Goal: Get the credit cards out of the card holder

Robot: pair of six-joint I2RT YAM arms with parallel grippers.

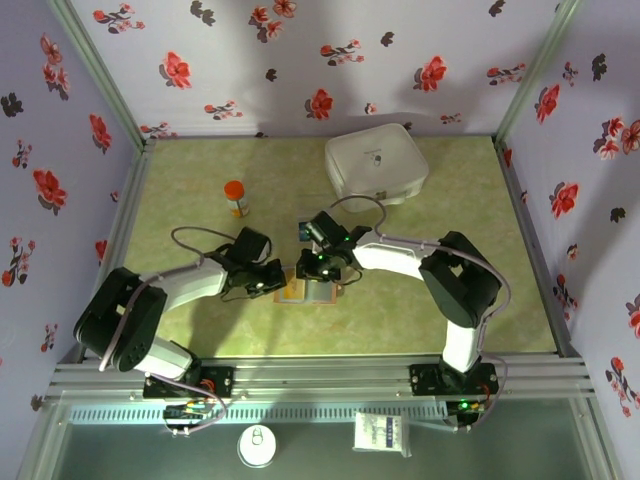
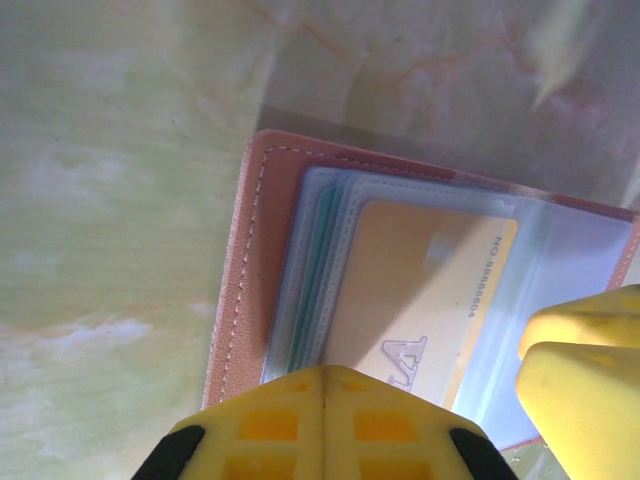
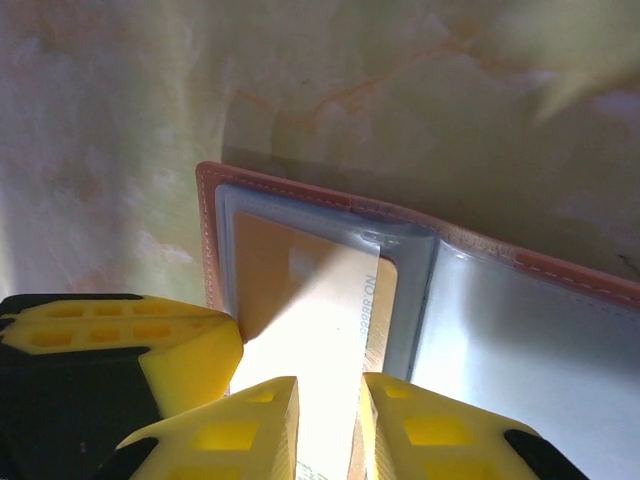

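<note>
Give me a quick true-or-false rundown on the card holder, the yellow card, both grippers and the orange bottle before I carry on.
1. The card holder lies open on the table. True.
2. The yellow card is out of the holder and lies on the bare table. False: it sits inside a clear sleeve of the open holder.
3. The left gripper has its fingers closed together. True.
4. The orange bottle stands to the right of the white case. False: in the top view it stands to the left of the case.
5. The right gripper is down at the card holder, beside the left gripper. True.
</note>
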